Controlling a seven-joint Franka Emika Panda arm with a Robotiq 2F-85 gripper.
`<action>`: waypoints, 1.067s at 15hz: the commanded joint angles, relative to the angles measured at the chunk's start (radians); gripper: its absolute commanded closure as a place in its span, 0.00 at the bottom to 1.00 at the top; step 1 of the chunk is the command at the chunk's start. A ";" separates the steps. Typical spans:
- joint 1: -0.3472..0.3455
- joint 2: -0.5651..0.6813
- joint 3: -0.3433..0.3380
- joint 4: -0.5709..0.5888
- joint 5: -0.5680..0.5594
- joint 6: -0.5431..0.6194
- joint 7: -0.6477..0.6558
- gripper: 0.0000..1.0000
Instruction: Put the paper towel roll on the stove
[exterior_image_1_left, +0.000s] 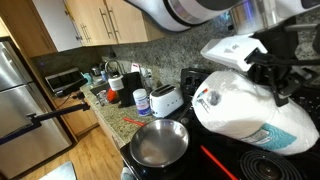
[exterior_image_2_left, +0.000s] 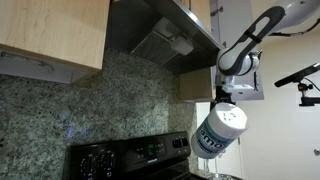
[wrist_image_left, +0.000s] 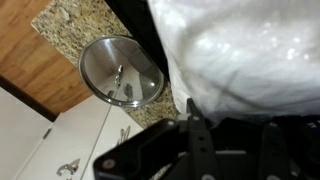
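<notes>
Wrist view: gripper clamped on the paper towel roll, hanging above the stove in an exterior view

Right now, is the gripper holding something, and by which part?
The roll, gripped at its upper end by the gripper; the exact pinch point is hidden.

Granite counter beside stove holds toaster, canister.

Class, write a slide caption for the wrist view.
Tool grips the wrapped paper towel roll; a silver frying pan sits below.
</notes>
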 joint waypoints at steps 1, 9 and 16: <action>0.006 0.061 -0.013 0.137 -0.020 -0.155 0.093 1.00; -0.168 0.354 -0.019 0.497 0.145 -0.327 0.129 1.00; -0.223 0.540 -0.021 0.704 0.139 -0.369 0.158 1.00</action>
